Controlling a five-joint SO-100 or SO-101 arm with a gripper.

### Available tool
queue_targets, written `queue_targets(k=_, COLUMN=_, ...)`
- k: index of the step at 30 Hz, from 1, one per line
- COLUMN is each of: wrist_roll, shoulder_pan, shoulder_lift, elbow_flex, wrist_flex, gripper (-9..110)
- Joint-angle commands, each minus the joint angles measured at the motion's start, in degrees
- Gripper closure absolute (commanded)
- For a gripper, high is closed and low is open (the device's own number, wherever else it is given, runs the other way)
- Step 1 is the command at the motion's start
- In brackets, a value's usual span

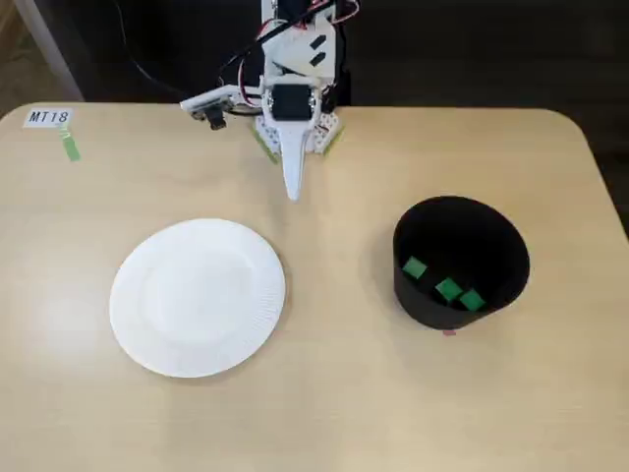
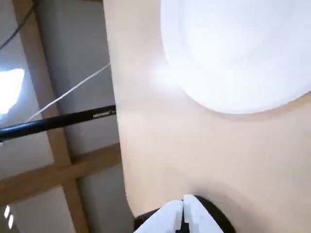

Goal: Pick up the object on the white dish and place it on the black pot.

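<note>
The white dish [image 1: 198, 297] lies at the left of the table in the fixed view with nothing on it; it also shows in the wrist view [image 2: 238, 53], bare. The black pot [image 1: 459, 264] stands at the right and holds three green cubes [image 1: 447, 288] on its floor. My gripper [image 1: 292, 189] is folded back near the arm's base at the far edge, its white fingers together and pointing down at the table, holding nothing. In the wrist view the fingertips [image 2: 183, 204] meet at the bottom edge.
A paper label "MT18" [image 1: 49, 117] with a green tape strip [image 1: 71, 147] is stuck at the far left corner. The arm's base [image 1: 295, 123] and cables sit at the table's far edge. The wrist view shows the table edge and the ceiling beyond.
</note>
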Motion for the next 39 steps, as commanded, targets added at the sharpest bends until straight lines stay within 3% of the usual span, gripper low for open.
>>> queue_targets(k=1, wrist_roll=-0.26, shoulder_pan=0.70, shoulder_lift=7.38, elbow_flex=6.15, wrist_flex=2.11, gripper=102)
queue_targets(k=6, wrist_roll=-0.35, shoulder_pan=0.70, shoulder_lift=17.75, elbow_flex=14.41, wrist_flex=6.86, gripper=102)
queue_targets(k=39, wrist_roll=-2.11, shoulder_pan=-0.09, shoulder_lift=17.84, elbow_flex=21.27, wrist_flex=4.48, gripper=101)
